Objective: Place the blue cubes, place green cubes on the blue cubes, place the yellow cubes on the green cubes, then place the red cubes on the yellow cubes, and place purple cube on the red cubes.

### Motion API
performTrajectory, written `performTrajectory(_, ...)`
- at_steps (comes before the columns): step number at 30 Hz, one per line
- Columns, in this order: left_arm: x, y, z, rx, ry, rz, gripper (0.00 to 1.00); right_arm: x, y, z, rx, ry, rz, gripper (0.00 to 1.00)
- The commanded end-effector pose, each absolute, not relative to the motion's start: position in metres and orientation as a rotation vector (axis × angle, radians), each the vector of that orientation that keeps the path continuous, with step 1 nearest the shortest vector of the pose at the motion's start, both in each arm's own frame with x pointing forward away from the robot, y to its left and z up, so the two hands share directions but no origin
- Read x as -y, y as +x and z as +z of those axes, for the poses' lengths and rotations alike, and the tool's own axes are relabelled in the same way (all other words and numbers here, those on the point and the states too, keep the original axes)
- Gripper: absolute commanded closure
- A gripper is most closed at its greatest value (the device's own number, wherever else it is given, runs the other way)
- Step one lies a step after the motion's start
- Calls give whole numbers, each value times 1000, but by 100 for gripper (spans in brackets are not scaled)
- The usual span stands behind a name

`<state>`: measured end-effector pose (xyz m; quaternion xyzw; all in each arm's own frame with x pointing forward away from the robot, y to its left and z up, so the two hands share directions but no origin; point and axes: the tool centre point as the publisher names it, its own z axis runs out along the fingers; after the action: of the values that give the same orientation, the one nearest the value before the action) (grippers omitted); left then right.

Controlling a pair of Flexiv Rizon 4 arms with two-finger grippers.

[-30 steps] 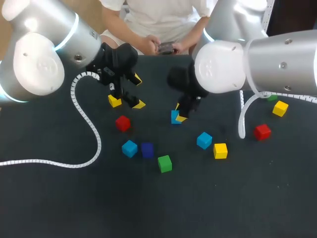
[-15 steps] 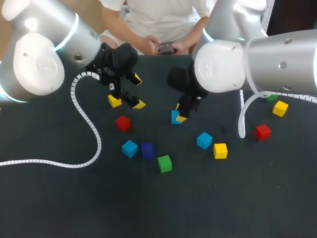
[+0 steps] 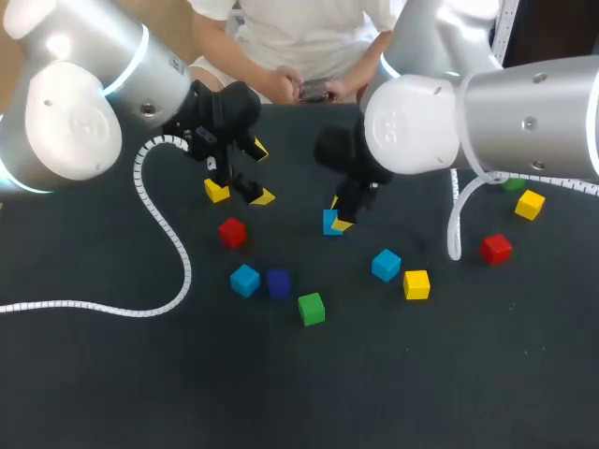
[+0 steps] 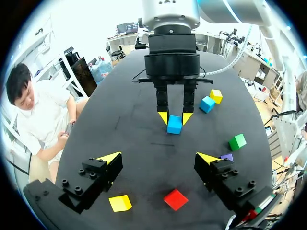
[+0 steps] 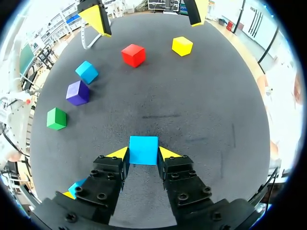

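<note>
Dotting the dark worktop (image 3: pixel 374 374), loose cubes (image 3: pixel 311 308) lie scattered; the right gripper (image 5: pixel 144 153) clamps a light-blue cube (image 5: pixel 143 148) near the middle, while the left gripper (image 4: pixel 158 157) gapes wide above a yellow cube (image 4: pixel 120 202).

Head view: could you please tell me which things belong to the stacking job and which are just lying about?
Job: blue cubes (one in the right tool), green cubes, yellow cubes, red cubes, purple cube.
Lying about: white cables on the table.

All loose and flat, nothing stacked yet: blue cube (image 3: pixel 330 223) mid-table, purple cube (image 3: pixel 278 282) right beside another blue cube (image 3: pixel 244 280), green cube (image 3: pixel 311 309) near them.
</note>
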<state>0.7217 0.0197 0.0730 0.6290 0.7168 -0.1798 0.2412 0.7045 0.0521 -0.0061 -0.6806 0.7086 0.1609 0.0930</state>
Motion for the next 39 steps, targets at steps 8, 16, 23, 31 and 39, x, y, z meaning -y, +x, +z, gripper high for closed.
performTrajectory(8, -20, 722, 73, -1959, 1722, -493, 0, -52, 706, -6, -2109, -2014, 487, 0)
performTrajectory(16, -20, 722, 73, -1959, 1722, -493, 0, -42, 707, 7, -2099, -1989, 495, 0)
performTrajectory(23, -20, 722, 73, -1959, 1722, -493, 0, -22, 703, 31, -2066, -1972, 521, 0)
performTrajectory(31, -20, 722, 73, -1959, 1722, -493, 0, -4, 692, 52, -1991, -2005, 561, 0)
performTrajectory(39, -20, 722, 73, -1959, 1722, -493, 0, 5, 680, 58, -1889, -2096, 612, 0)
